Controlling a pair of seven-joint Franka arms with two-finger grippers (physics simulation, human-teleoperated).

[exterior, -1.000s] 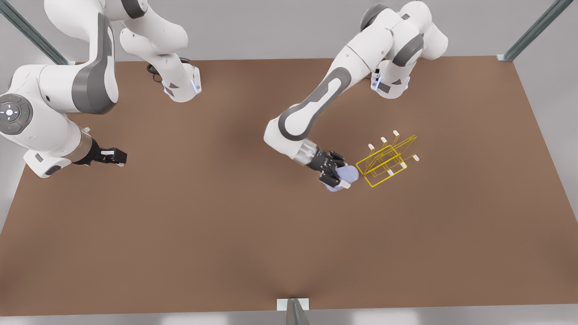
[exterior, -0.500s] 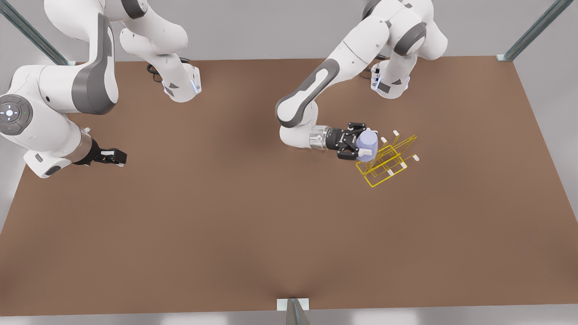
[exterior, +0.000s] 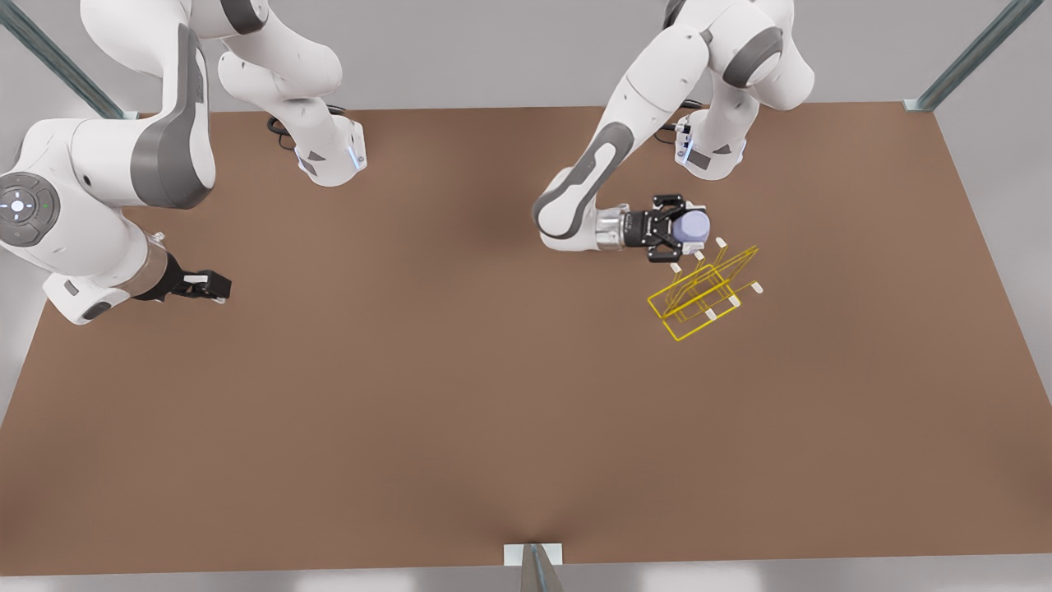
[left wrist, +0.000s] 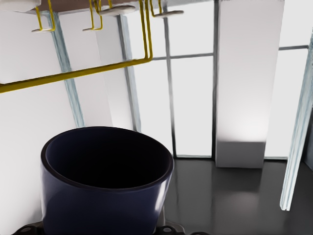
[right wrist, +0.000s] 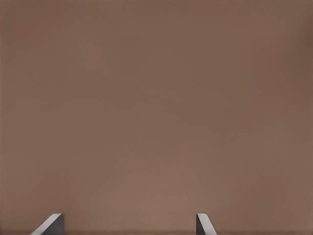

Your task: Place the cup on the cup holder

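The pale lavender-blue cup (exterior: 694, 224) is off the table, with my left gripper (exterior: 687, 228) shut on it and the arm's wrist lying level. It hangs just behind the yellow wire cup holder (exterior: 703, 293), close to the white-capped prongs at the holder's far side. In the left wrist view the cup's (left wrist: 105, 196) open mouth faces the camera, with the holder's yellow wires (left wrist: 73, 73) beyond it. My right gripper (exterior: 215, 286) waits open over the table at the front view's left, and its fingertips (right wrist: 51, 224) stand wide apart above bare table.
The brown table (exterior: 411, 411) stretches wide around the holder. The two arm bases (exterior: 329, 156) (exterior: 711, 152) stand at the back edge. Metal frame posts (exterior: 970, 57) rise at the back corners, and a bracket (exterior: 532, 555) sits at the middle of the front edge.
My left gripper has lifted the cup from beside the holder's near corner and carried it back and to the front view's right, turning it level. The right arm has stayed still.
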